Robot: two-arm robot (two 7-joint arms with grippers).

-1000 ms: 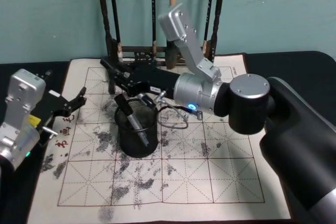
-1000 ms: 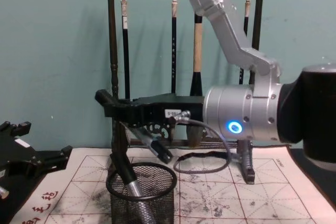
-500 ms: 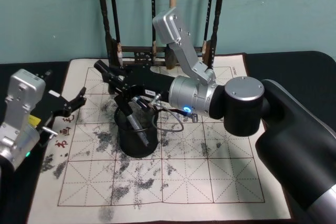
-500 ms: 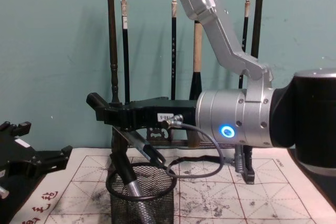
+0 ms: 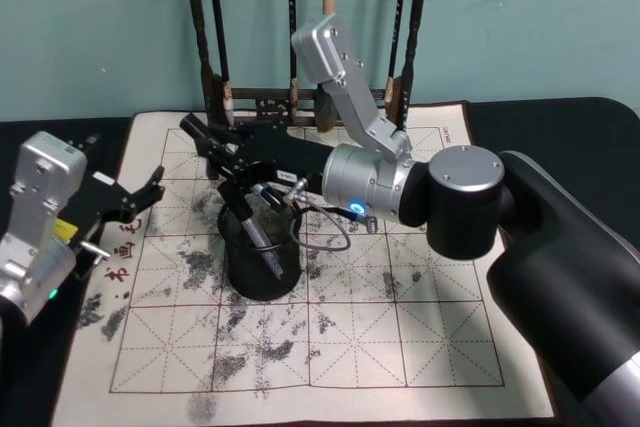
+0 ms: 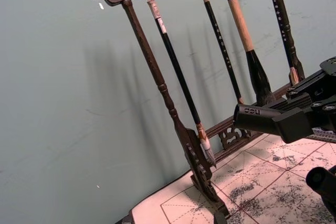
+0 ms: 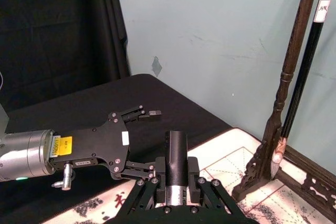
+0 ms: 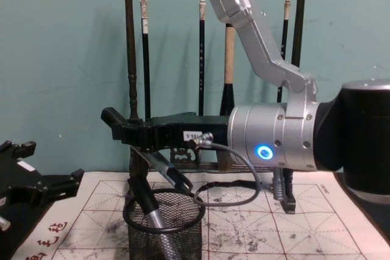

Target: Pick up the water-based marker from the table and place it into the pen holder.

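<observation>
Now the right pincer [image 5: 205, 137] sits above and just behind the pen holder [image 5: 262, 252], reaching across from the robot's right w/ its arm roughly level over the mat. Its fingers look spread a bit in the head view, w/ a second marker between them; the chest view shows the pincer [image 8: 116, 125] from the side, clear of the cup's rim.

Water-based marker [image 5: 252, 224] is in the pen holder, tilted, dark upper end leaning toward the back-left rim, silver lower part down inside the mesh. Chest view: marker [image 8: 148, 202] slants across the cup [image 8: 164, 229], top end poking above the rim, silver end visible through the wire. A loose cable [image 8: 234, 187] loops from the right arm's wrist down near the cup's rim.

Pen holder stands upright on the ink-stained practice mat [image 5: 400, 337], left of centre, on the desk [image 5: 560, 122] w/ black cover. Brush rack [image 8: 131, 77] stands behind, at the mat's far edge, several brushes hanging.

Left pincer [image 5: 140, 197] is parked at the mat's left edge, well apart from the cup, fingers apart and empty. Right wrist view shows it too [image 7: 137, 115], spread open.
</observation>
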